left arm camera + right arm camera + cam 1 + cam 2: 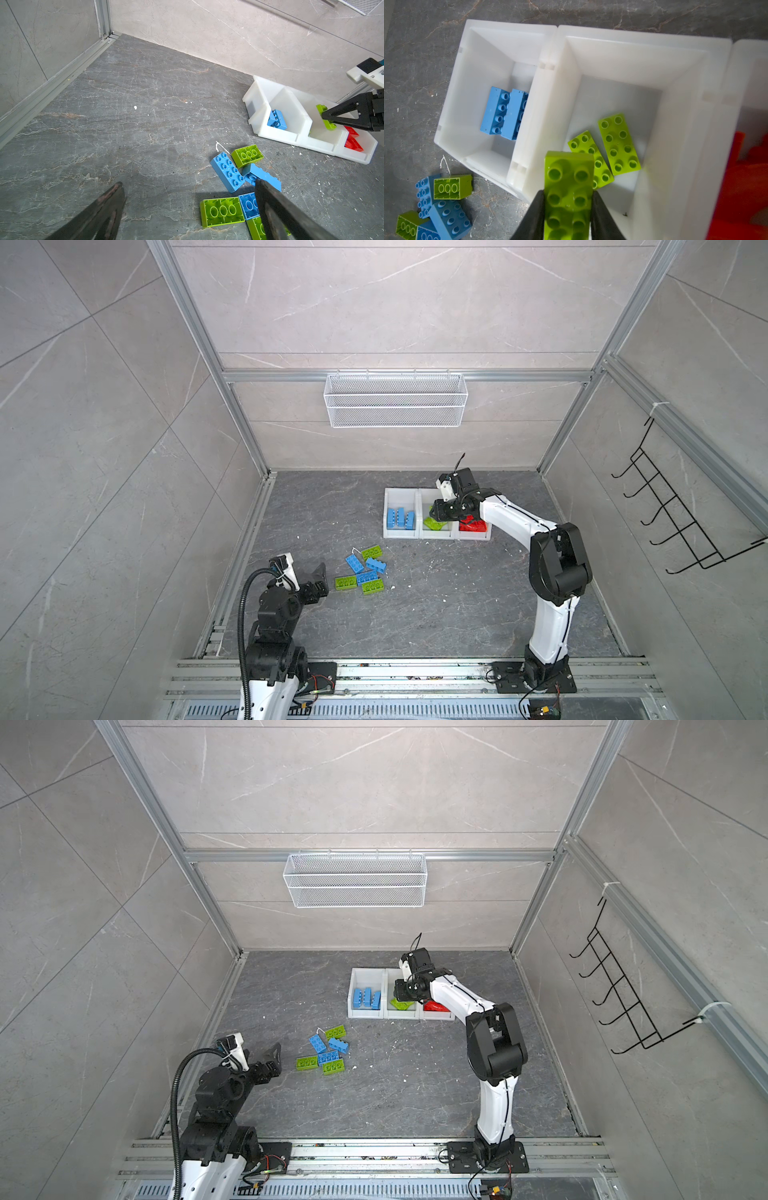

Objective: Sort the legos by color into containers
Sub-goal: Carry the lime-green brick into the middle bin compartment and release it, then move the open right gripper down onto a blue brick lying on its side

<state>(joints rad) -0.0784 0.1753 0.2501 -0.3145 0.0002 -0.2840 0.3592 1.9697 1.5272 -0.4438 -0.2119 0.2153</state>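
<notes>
1. Hanging above the middle white plastic open-top bin (643, 35), close to its dividing wall, the lime green studded plastic brick (569, 187) could clip that wall if released now and bounce out.
2. The right gripper (568, 194) pinches it tightly, its far end jutting past the fingertips; two more lime green bricks (618, 143) lie below.
3. The left gripper (189, 184) gapes wide, empty, beside loose blue and green bricks (363, 572).

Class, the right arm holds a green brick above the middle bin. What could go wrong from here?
Released here, the brick might clip the middle bin's wall and bounce out. It may also land on the two green bricks inside and rest tilted.
</notes>
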